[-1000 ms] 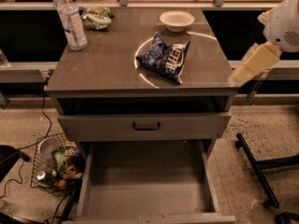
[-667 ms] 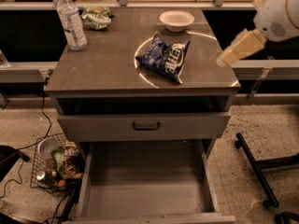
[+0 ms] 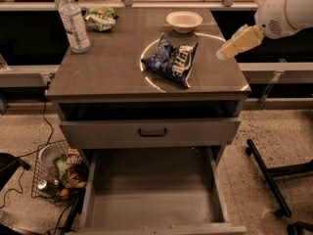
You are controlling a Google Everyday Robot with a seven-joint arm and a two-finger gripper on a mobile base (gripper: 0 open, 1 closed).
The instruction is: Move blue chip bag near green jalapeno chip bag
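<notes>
- You have a clear water bottle (image 3: 73, 21) upright at the table's (image 3: 107, 67) back left corner.
- Your white bowl (image 3: 184, 21) sits at the back, left of the gripper (image 3: 222, 53) over the right edge.
- The bottom drawer (image 3: 151, 199) is open, with a wire basket (image 3: 41, 180) on the floor beside it.

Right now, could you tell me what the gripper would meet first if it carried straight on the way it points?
Probably the blue chip bag: the gripper, over the right edge of the table, points down-left at it. Depth is unclear; it may hit the table first.
</notes>
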